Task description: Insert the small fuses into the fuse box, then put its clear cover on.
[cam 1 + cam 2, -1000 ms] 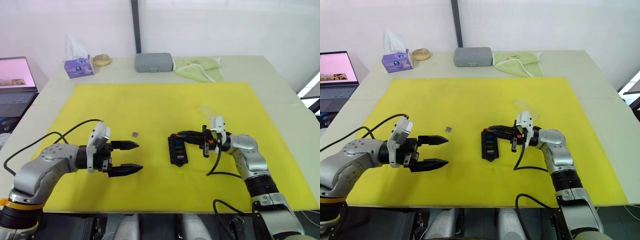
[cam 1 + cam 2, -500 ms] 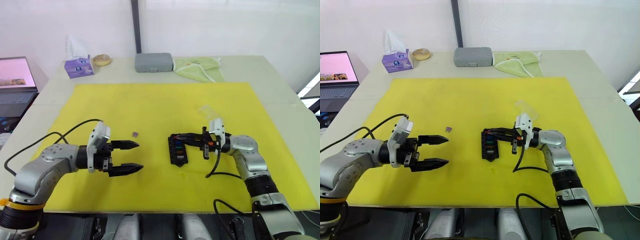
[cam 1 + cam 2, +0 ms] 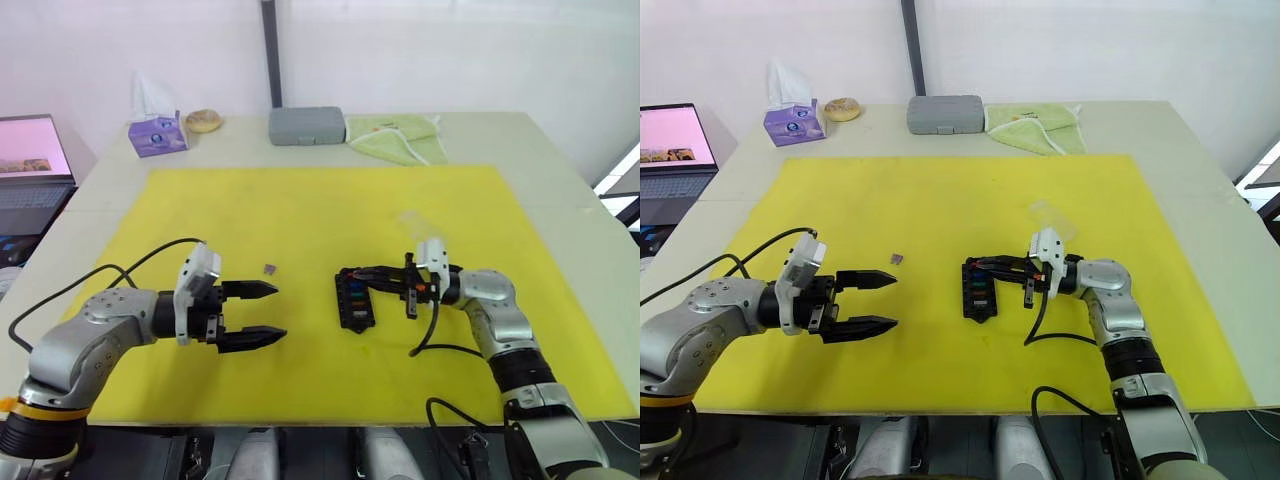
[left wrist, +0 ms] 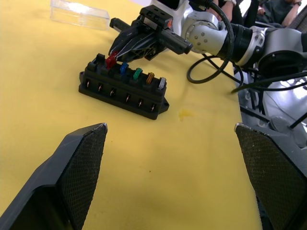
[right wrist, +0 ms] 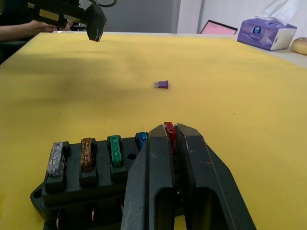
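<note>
Right gripper [image 5: 170, 143]: pinches a red fuse [image 5: 169, 130] over the fuse box [image 4: 123, 86].
Left gripper [image 3: 265, 313]: wide apart, empty.
Loose purple fuse [image 3: 269, 268]: on yellow mat [image 3: 300, 210].
Clear cover [image 4: 80, 14]: beyond box.
Writing: none legible.

Office-like lab: laptop [image 3: 675, 140], tissue box [image 3: 793, 121], white walls.

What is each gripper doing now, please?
Left gripper: open, empty.
Right gripper: shut on the red fuse, at the fuse box.
</note>
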